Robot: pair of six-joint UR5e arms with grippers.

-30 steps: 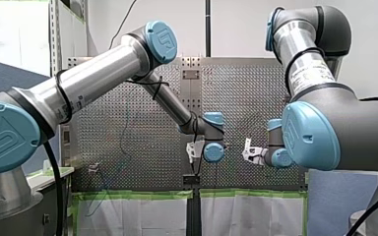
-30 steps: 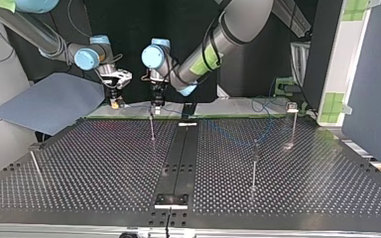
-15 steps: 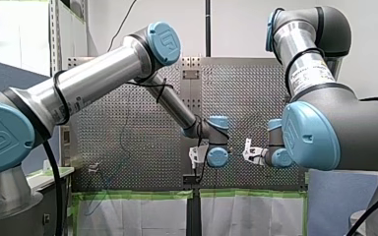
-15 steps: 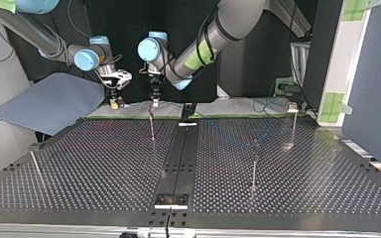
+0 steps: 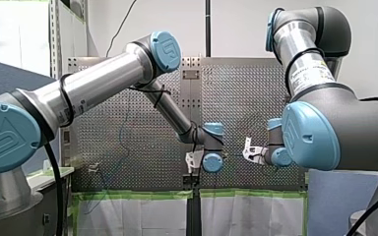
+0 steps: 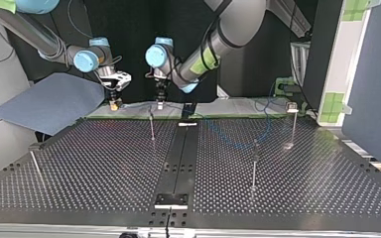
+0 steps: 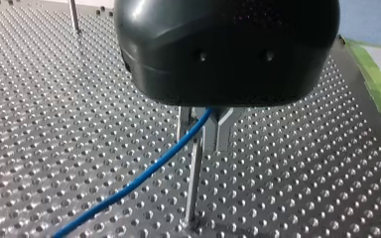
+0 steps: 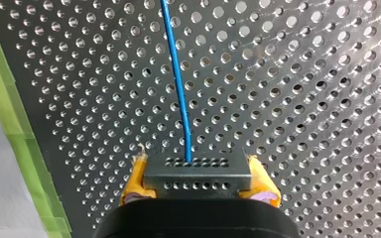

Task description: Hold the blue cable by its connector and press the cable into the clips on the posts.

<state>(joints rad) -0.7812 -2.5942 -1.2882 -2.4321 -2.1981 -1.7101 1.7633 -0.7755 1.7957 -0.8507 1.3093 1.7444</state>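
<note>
In the right wrist view my right gripper (image 8: pixel 197 167) is shut on the black connector (image 8: pixel 198 179), with a yellow pad on each side. The blue cable (image 8: pixel 178 84) runs ahead from it over the perforated table. In the left wrist view my left gripper (image 7: pixel 202 143) is shut on the blue cable (image 7: pixel 144 176), with a thin post (image 7: pixel 192 188) standing right under its metal fingers (image 7: pixel 219 133). In the top view my left gripper (image 6: pixel 159 102) hangs just beside the top of that post (image 6: pixel 152 128). My right gripper (image 6: pixel 113 102) is further to the view's left.
More posts stand on the table: one (image 6: pixel 254 166) right of the middle, one (image 6: pixel 292 124) at the far right with a clip on top, one (image 6: pixel 34 166) at the left. The cable's slack (image 6: pixel 233 141) loops across the right half. A blue sheet (image 6: pixel 49 101) lies off the table's left.
My left gripper has shifted a little to the right in the top view and sunk slightly in the front view, still holding the cable. My right arm has not moved.
</note>
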